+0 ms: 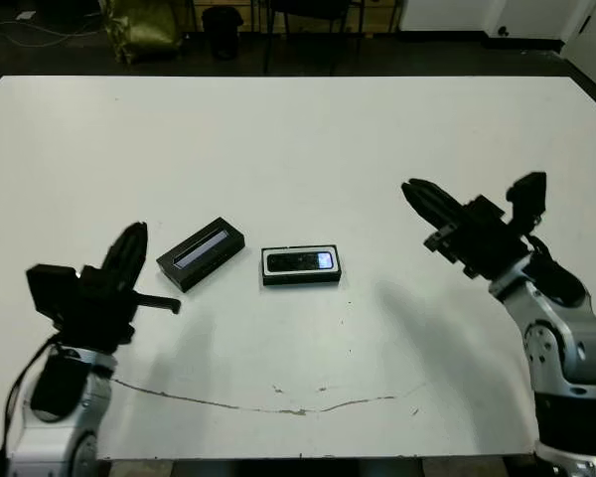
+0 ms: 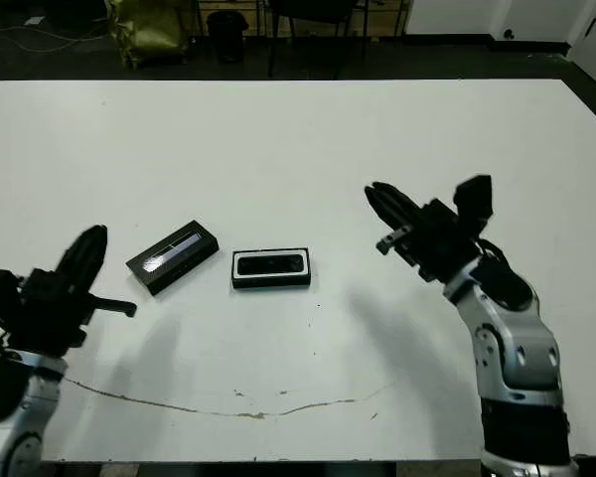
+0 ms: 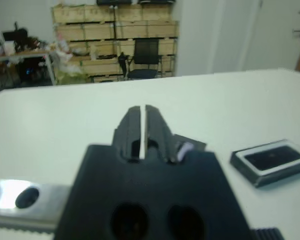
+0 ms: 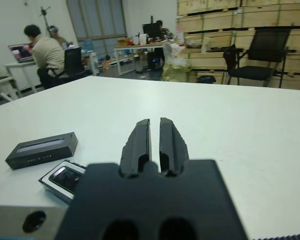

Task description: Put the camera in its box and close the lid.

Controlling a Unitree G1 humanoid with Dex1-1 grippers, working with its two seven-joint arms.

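Head view: white table (image 1: 298, 129), scuffed near edge; crates behind.

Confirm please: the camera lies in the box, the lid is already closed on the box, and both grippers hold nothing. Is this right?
Not quite. The lid is not on the box: it lies on the table beside it, toward the robot's left, as the left eye view shows. The camera does lie in the box, and the left gripper and right gripper hold nothing.

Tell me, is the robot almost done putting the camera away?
Halfway. The camera already lies inside the box. Nothing is in hand: the left gripper and right gripper hover shut and empty. The lid sits beside the box, so it still needs closing.
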